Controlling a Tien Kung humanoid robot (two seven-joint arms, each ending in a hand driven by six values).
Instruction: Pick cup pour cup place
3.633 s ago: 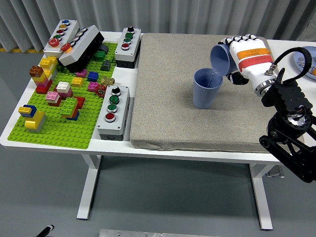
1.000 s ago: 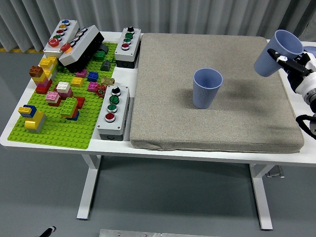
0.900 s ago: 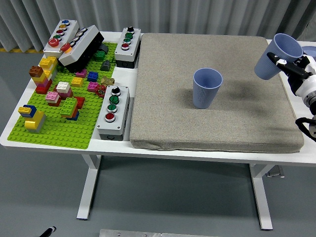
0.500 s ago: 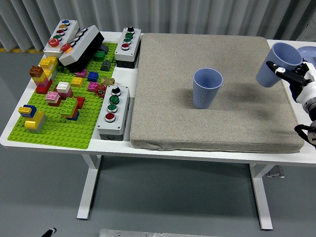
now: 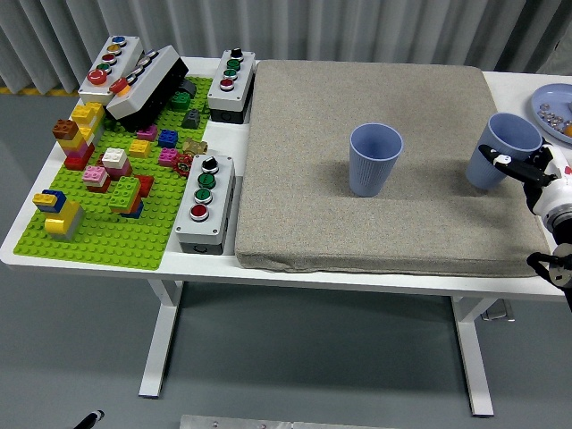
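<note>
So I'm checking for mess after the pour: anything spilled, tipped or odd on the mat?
No spill shows on the grey mat. The middle cup stands upright. The right hand grips the second cup, slightly tilted, at the mat's right edge. The black control box lies askew across the brick plate.

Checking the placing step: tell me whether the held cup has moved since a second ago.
Yes. The held cup has come down toward the mat's right edge, level with the standing cup.
</note>
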